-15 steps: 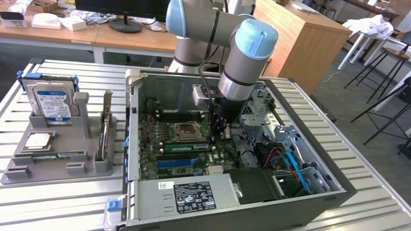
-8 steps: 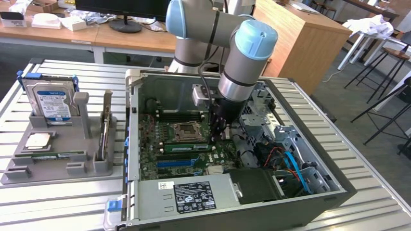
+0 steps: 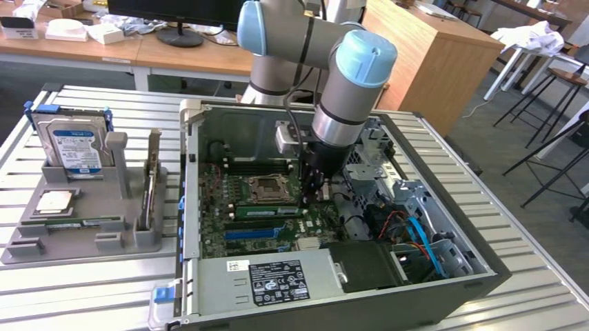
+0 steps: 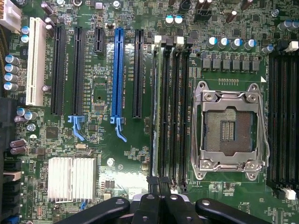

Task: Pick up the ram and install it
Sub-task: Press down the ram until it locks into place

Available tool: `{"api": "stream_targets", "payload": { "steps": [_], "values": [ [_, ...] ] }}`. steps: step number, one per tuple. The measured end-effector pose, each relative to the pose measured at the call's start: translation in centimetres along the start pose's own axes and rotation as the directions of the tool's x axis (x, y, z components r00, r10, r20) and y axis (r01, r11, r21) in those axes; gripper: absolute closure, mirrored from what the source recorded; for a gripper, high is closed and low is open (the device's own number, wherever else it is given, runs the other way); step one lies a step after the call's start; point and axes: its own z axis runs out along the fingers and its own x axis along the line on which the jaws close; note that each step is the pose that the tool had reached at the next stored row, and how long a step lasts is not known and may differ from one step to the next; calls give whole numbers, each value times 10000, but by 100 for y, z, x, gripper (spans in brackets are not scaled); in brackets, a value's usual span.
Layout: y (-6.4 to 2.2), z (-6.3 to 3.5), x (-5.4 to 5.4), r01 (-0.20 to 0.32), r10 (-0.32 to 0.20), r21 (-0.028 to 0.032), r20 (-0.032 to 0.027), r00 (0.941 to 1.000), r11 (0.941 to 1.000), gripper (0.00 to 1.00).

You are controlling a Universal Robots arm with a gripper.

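1. The claw hangs low inside the open computer case, just above the motherboard; its black fingers are pressed together.
2. The ram stands edge-up in a memory slot directly under the claw, running away from the fingertips along the slot. In the wrist view the ram shows as a thin pale-green edge. Whether the fingertips touch its near end cannot be told.
3. The empty processor socket with its metal frame lies just beside the claw, past the other memory slots.
4. A blue expansion slot lies on the claw's other side.
5. Well away from the claw, outside the case on the bench, a grey holder carries a blue-labelled hard drive.
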Motion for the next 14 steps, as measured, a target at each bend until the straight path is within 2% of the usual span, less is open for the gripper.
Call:
{"api": "stream_targets", "payload": {
  "steps": [10,13,14],
  "values": [
    [-1,15,0,1,-1,4,0,10000,10000,90],
    [0,-12,-2,0,0,5,17,10000,10000,90],
    [2,-33,-1,-2,2,-2,3,10000,10000,90]
  ]
}}
